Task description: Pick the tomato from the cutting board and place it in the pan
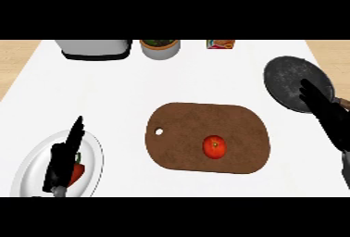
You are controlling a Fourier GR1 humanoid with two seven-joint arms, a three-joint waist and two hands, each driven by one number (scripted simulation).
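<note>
Round red tomato (215,146) on brown wooden cutting board (209,137) | right hand (327,113) open, overlapping dark round pan (294,78) | left hand (63,159) open, resting | risk: tomato may roll when grasped.

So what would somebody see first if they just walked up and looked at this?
Probably the red tomato, sitting right of center on the big brown cutting board in the middle of the white counter. Next, the dark round pan at the far right, with the robot's open right hand over its near edge. The open left hand rests over a white plate at lower left.
</note>
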